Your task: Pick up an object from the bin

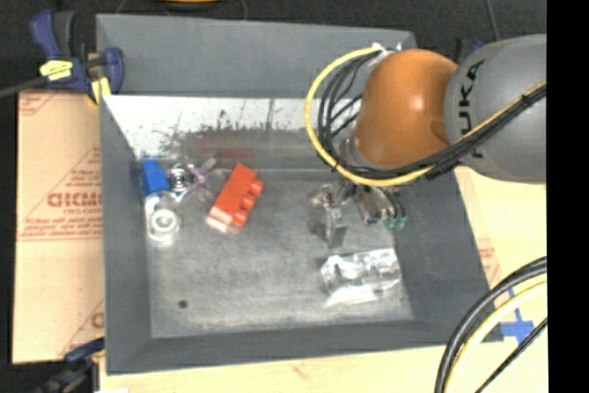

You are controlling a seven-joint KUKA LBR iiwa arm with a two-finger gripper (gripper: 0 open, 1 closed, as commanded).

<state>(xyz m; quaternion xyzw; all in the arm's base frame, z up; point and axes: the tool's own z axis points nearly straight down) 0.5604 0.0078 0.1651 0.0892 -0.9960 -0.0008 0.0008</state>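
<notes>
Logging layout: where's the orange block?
Camera view, bin's left half: orange block lies right of a blue piece, well left of the gripper.

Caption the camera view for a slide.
The arm's gripper hangs in the grey bin beside a crumpled clear packet, with an orange block farther toward the view's left.

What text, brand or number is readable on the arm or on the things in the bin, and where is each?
"UKA": running sideways on the grey arm link; the start of the word is hidden.
Red block: no lettering legible.
Clear bag: any print is too small to read.
</notes>
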